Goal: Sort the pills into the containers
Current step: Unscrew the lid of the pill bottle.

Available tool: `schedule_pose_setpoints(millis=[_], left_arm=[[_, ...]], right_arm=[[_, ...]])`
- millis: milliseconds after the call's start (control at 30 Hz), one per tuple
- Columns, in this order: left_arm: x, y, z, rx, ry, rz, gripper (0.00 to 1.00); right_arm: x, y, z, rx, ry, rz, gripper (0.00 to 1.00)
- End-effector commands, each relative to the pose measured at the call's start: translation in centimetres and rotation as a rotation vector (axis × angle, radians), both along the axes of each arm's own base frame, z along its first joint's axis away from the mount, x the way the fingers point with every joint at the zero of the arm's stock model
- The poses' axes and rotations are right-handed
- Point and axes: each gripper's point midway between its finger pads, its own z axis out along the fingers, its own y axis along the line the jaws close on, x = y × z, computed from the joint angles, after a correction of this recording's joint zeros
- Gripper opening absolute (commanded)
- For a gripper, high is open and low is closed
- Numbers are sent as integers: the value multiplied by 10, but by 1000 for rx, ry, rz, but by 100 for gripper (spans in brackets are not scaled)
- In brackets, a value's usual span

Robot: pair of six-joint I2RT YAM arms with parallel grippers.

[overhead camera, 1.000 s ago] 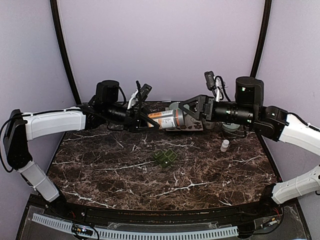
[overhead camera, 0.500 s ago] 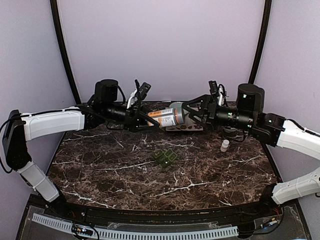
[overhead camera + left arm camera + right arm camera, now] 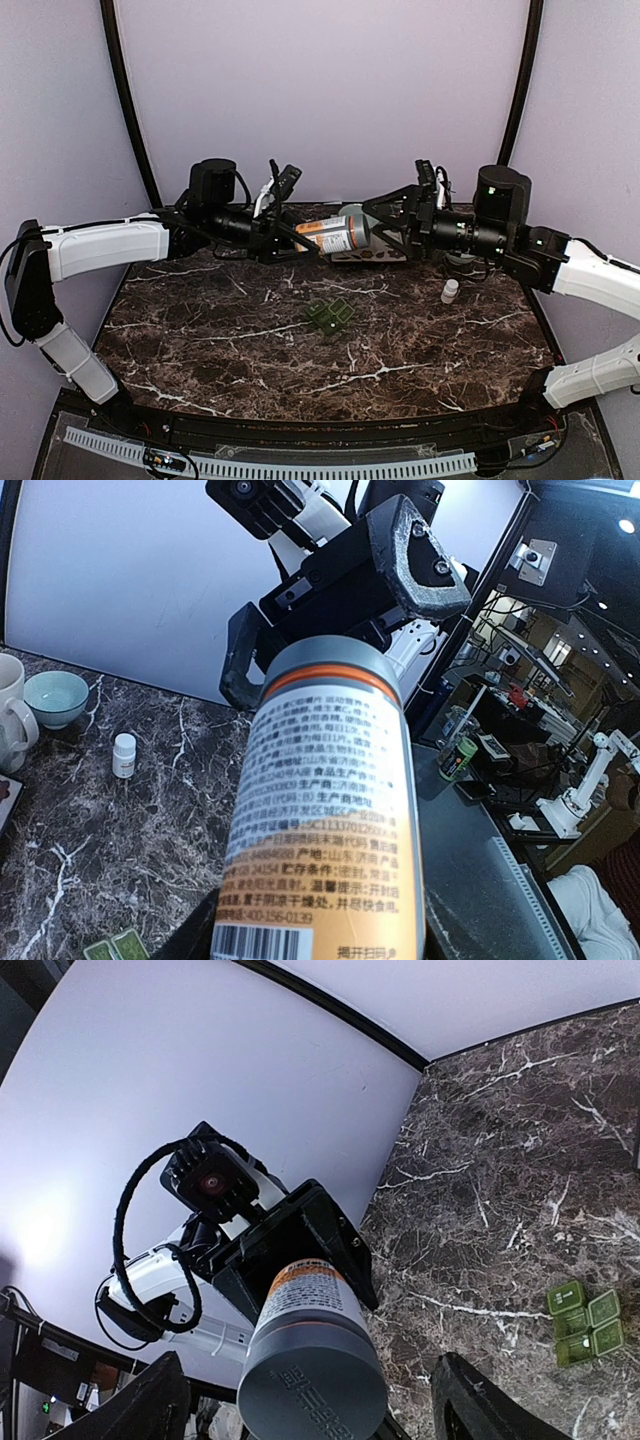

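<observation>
The left gripper point(image 3: 300, 240) is clamped on the base end of a large bottle point(image 3: 335, 234), jaws part closed around its body. It holds the bottle on its side in the air, grey cap pointing to the right. The orange and white label with printed text and a barcode fills the left wrist view.

The right gripper point(image 3: 378, 225) faces that cap with its jaws spread wide. In the right wrist view its fingers point(image 3: 150, 1405) stand on either side of the round cap, with a gap showing on both sides. It has hold of nothing. From the left wrist, one padded finger point(image 3: 420, 555) of the right gripper sits above and beyond the cap, and the other sits lower on the left.

The pill organiser point(image 3: 330, 316) lies flat on the dark marble table point(image 3: 200, 340), about midway between the two arms. It is a small dark-green block of joined square compartments. Neither gripper touches it. The bottle and both grippers hang above the table, behind the pill organiser, on the side away from the arm bases.

A small white bottle point(image 3: 450, 291) stands upright on the table, well apart from the pill organiser, to its right and slightly behind it. Farther behind on that right side is a pale green bowl point(image 3: 55, 695), with a white mug point(image 3: 10, 715) just beside it. In the overhead view the right arm largely hides both.
</observation>
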Motion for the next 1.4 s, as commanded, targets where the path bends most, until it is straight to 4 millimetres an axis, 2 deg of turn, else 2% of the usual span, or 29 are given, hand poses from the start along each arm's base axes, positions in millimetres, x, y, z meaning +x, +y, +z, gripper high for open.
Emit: schedule_pose_setpoints(millis=[0,367,600,733,800,900,1000,1133,1367], left_arm=[[-2,2,21,-44,-71,-5,0],[1,0,19,-36,-69,-3,0],[3,-1,18,-29,-70,-1,0],[3,-1,17,-26,-71,1,0],[3,-1,17,-27,-72,1,0],[2,-1,18,-31,-71,0,0],[1,0,20,-35,-69,-1,0],[-1,0,23,-47,-56,-13,0],[-7,1,30,-66,-25,-49,0]], right_arm=[[-2,6,11,37,-10,35,84],[-6,14,8,12,-9,65,84],[-7,22,5,-17,-13,81,78],[-6,24,3,-37,-18,83,66],[-6,26,1,-54,-21,89,54],[-7,28,-2,-83,-42,96,29],[-8,29,-3,-115,-84,104,15],[-15,27,4,-186,-268,135,13],[-28,14,2,-267,-572,177,13]])
